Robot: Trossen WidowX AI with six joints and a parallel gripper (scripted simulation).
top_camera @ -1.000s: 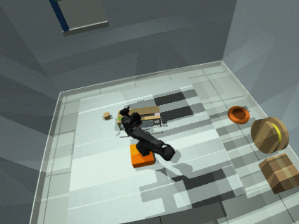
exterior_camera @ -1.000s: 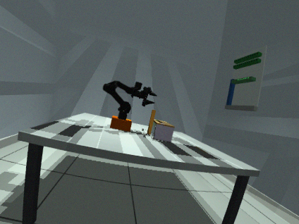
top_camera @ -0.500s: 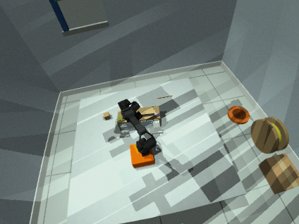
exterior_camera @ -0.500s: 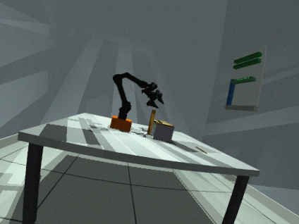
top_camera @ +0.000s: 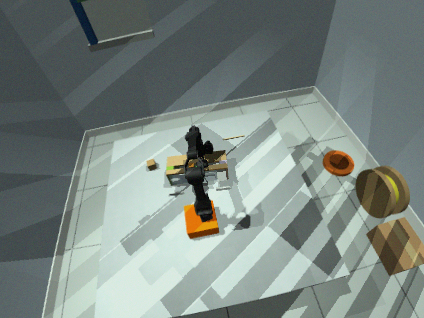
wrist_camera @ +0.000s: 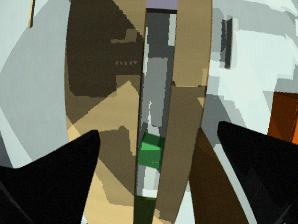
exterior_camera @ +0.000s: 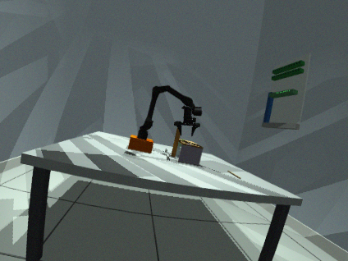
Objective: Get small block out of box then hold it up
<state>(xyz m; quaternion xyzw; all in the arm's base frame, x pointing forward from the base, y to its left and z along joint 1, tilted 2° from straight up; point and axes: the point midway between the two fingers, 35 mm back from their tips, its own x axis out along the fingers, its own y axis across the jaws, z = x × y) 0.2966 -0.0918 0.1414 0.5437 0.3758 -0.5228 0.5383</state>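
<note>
The tan box (wrist_camera: 109, 96) (top_camera: 175, 162) (exterior_camera: 190, 153) stands on the table (top_camera: 150, 240) (exterior_camera: 103, 160), seen from straight above in the wrist view. A long narrow slot runs along its middle. My gripper (wrist_camera: 160, 132) (exterior_camera: 186, 131) is open and empty. It hangs a little above the box with one finger on each side of the slot. In the top view the arm hides only the middle of the box.
The orange arm base (top_camera: 201, 222) (exterior_camera: 140, 144) (wrist_camera: 286, 116) stands close by the box. A small brown cube (top_camera: 151, 164) lies on the table left of the box. A thin stick (top_camera: 233, 137) (exterior_camera: 234, 174) lies beyond it. An orange bowl (top_camera: 338, 162), a spool (top_camera: 382, 191) and a carton (top_camera: 400, 245) stand at the right.
</note>
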